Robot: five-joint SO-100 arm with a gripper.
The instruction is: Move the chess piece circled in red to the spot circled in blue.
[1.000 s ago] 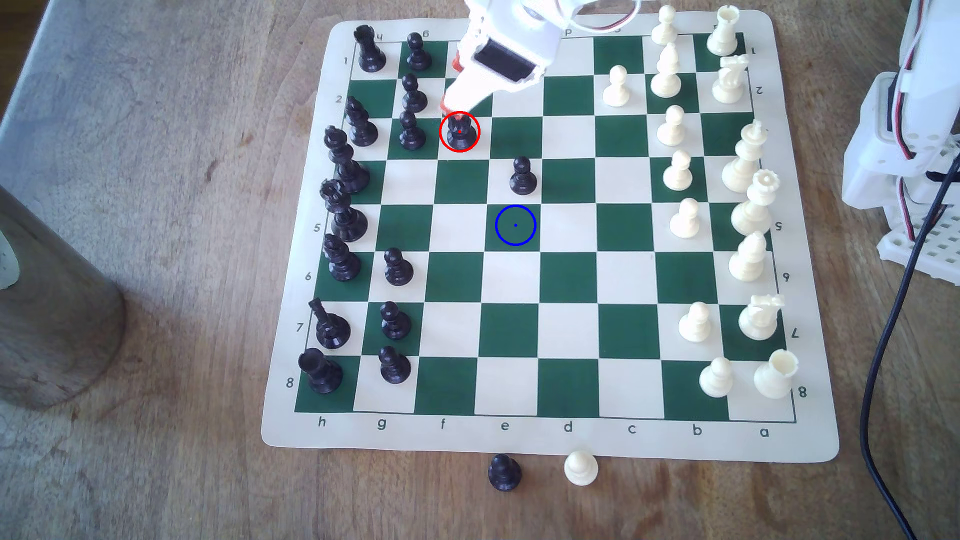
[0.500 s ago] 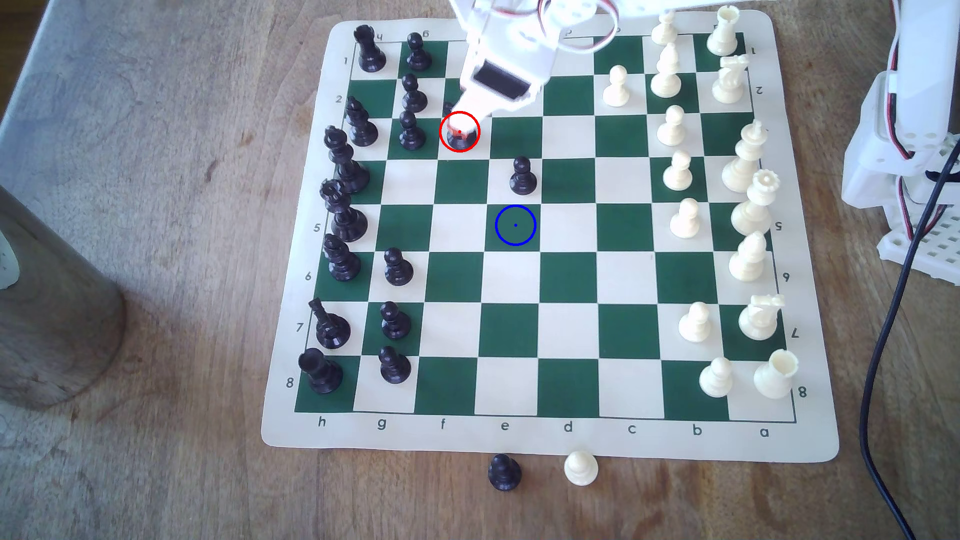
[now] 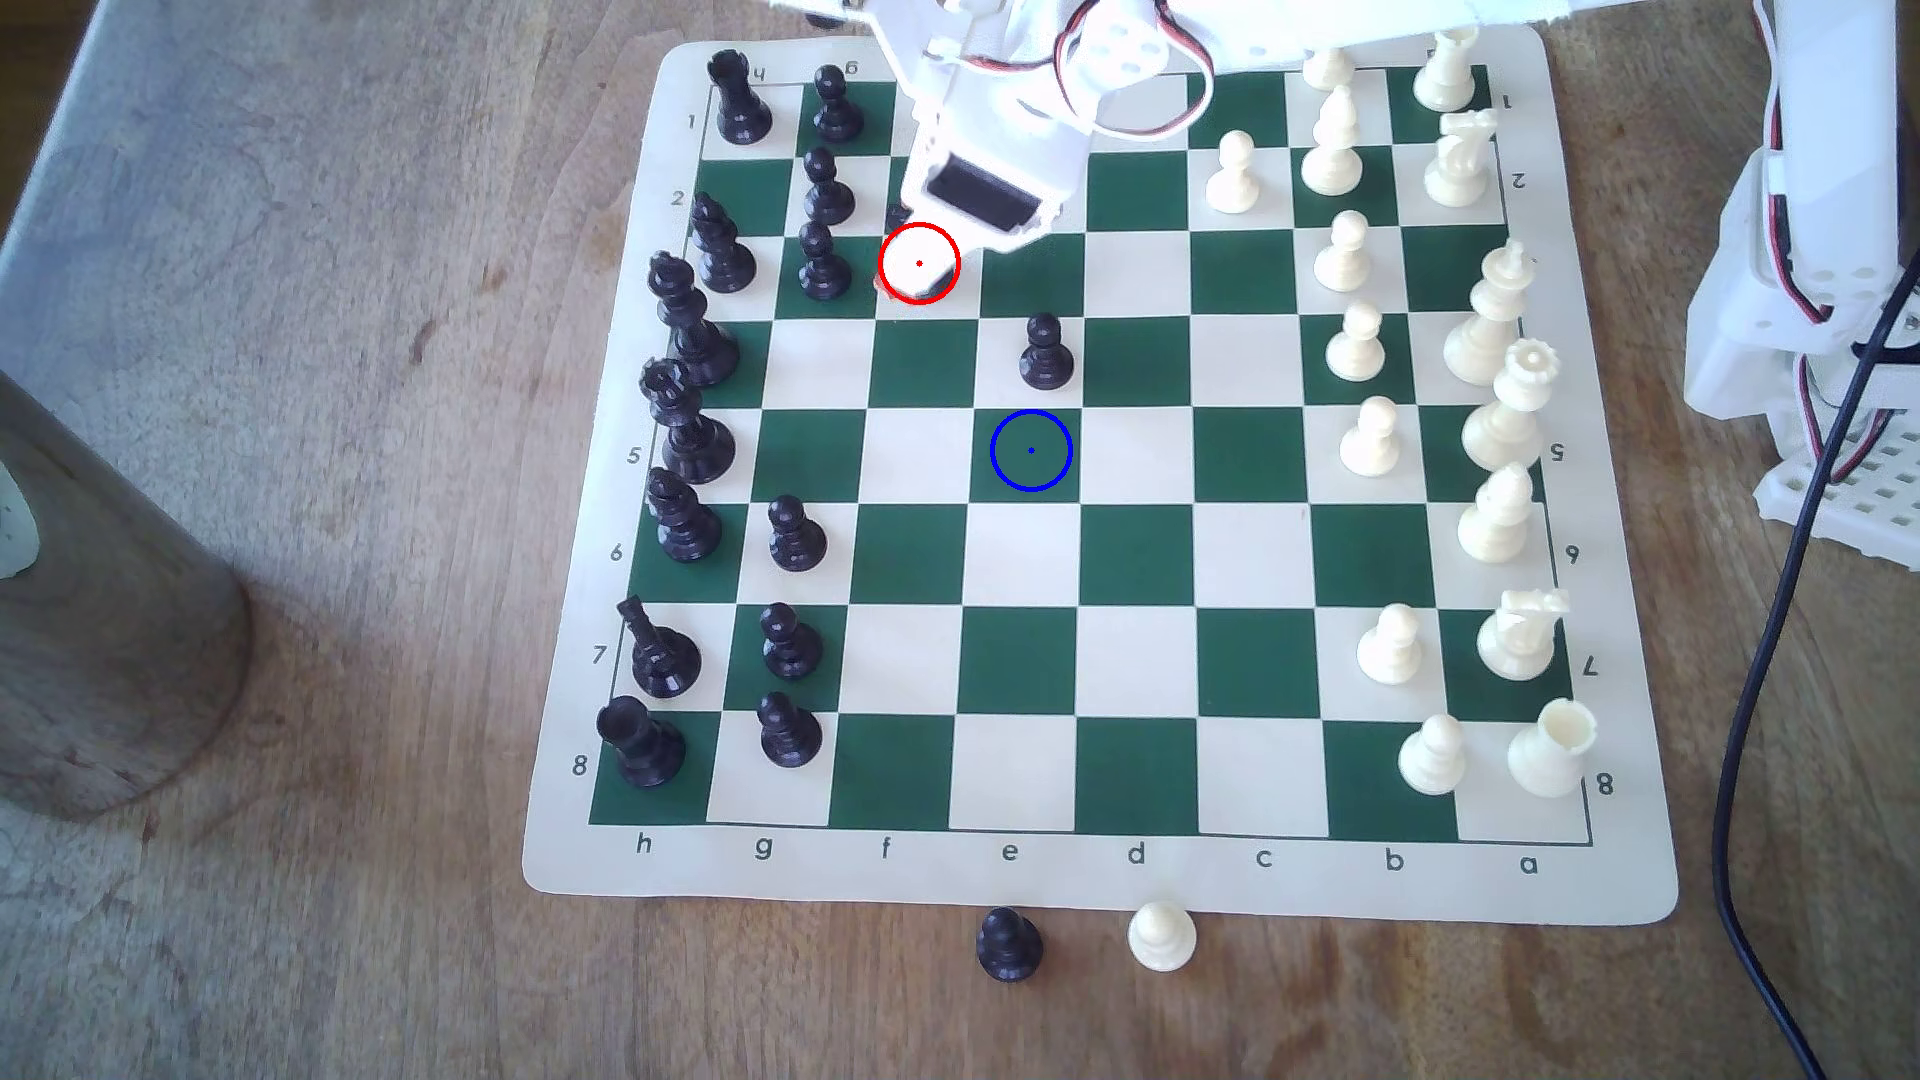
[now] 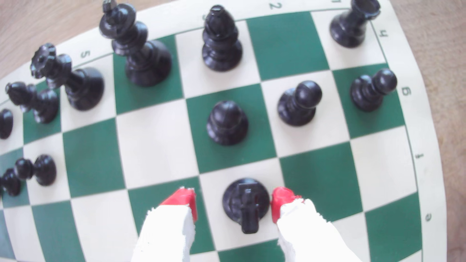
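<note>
Though perhaps grazing one pad, black knight between parted gripper fingertips.

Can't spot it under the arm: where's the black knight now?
In the wrist view the black knight stands on its cream square between the open tool's red fingertips.

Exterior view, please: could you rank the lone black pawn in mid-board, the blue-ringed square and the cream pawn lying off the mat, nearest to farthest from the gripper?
Measured from the gripper, low over the red ring:
1. The lone black pawn, one square diagonally toward the board's middle.
2. The blue-ringed square, just beyond that pawn.
3. The cream pawn, off the mat on the wooden table, past the lettered edge.
</note>
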